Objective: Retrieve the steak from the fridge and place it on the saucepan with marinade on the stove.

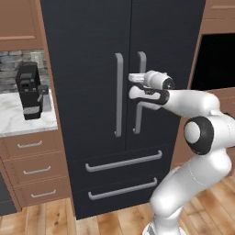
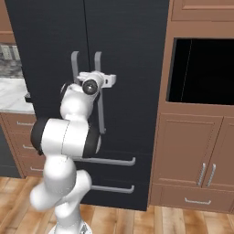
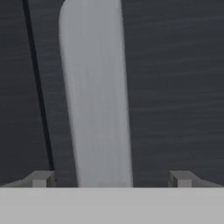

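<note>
The fridge [image 1: 92, 92] stands shut, both doors closed. The gripper [image 3: 111, 179] is up at the right door's grey handle [image 3: 96, 96] — jaws released and spread wide, one fingertip [image 3: 41, 178] on each side of the bar, not clamping it. A coffee machine [image 1: 29, 92] sits on the worktop [image 1: 18, 121] to the left.

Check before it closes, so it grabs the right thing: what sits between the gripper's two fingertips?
The right fridge door's grey handle stands between the open gripper fingertips, seen in the hand view.
</note>
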Motion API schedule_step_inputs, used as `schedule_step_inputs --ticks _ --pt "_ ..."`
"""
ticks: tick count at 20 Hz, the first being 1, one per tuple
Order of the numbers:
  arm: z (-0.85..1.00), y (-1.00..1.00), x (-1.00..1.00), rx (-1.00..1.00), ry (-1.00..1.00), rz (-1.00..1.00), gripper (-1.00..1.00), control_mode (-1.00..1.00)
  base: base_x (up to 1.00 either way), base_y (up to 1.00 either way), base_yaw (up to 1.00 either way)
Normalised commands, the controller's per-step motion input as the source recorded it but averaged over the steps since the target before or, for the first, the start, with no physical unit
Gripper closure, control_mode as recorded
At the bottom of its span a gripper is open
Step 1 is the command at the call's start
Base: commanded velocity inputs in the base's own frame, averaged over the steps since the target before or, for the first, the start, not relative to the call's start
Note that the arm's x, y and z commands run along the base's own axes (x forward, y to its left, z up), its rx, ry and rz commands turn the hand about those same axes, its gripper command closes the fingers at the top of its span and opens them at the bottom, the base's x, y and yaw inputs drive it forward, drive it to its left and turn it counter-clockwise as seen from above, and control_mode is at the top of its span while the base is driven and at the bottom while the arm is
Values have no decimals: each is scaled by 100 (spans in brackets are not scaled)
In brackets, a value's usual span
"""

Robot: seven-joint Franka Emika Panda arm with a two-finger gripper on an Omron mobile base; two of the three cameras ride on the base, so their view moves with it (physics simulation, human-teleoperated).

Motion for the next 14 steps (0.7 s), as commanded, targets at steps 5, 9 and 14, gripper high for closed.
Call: schedule_step_inputs --ticks 5,9,14 --pt "-4 -23 73 0 0 0 -100 -100 0 0 0" --pt "-5 -24 72 0 1 2 -100 -100 0 0 0" --pt "0 -4 61 0 15 3 100 -100 0 0 0"
